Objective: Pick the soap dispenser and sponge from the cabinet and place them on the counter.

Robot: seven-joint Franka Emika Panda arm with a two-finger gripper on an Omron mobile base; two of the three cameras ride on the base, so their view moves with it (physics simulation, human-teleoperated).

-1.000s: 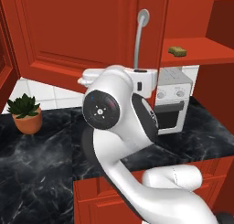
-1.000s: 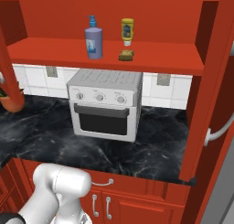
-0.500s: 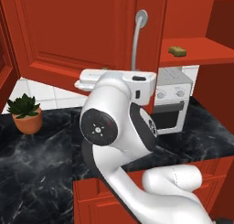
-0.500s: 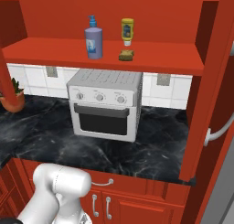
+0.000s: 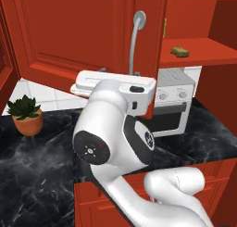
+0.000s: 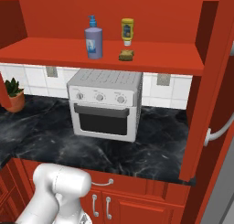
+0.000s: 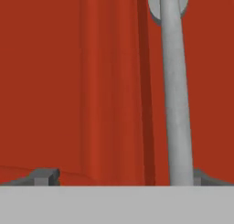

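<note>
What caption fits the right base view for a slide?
Soap dispenser, yellow squeeze bottle and sponge on the open cabinet's shelf above a toaster oven.

A white toaster oven (image 6: 106, 104) with three knobs and a dark glass door stands against the tiled backsplash (image 6: 162, 94). A potted green plant (image 5: 26, 115) in a terracotta pot sits well apart from it. A small yellow squeeze bottle (image 6: 127, 32) stands upside down on the shelf above the oven.

Red cabinet shelf (image 6: 55, 51) carrying soap dispenser (image 6: 93, 40), yellow bottle (image 6: 127, 32), sponge (image 6: 126, 55), black counter (image 6: 151, 150) bearing toaster oven (image 6: 106, 104), potted plant (image 6: 13, 95)
</note>
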